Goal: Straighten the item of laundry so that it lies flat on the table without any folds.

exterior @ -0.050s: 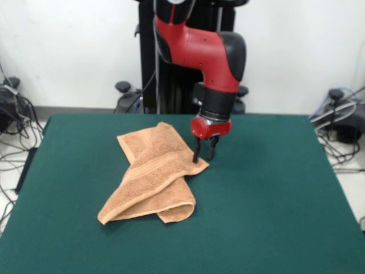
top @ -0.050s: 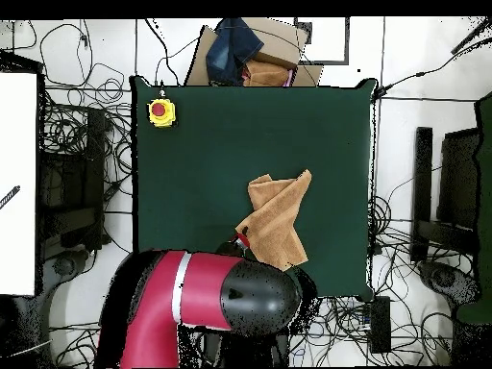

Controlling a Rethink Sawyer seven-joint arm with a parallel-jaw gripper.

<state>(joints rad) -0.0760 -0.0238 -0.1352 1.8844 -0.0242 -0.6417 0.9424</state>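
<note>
Glossy red arm, black elbow joint, two dark fingers

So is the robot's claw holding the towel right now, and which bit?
No, it isn't holding any of it. The gripper is down at the towel, with one finger at its corner and the other just off its edge, but no closed pinch shows.

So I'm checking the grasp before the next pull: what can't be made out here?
- Overhead view: the gripper is hidden under the arm.
- Both views: the towel's underside layers, hidden by its own folds.
- Overhead view: the table's robot-side edge, partly covered by the arm.
</note>
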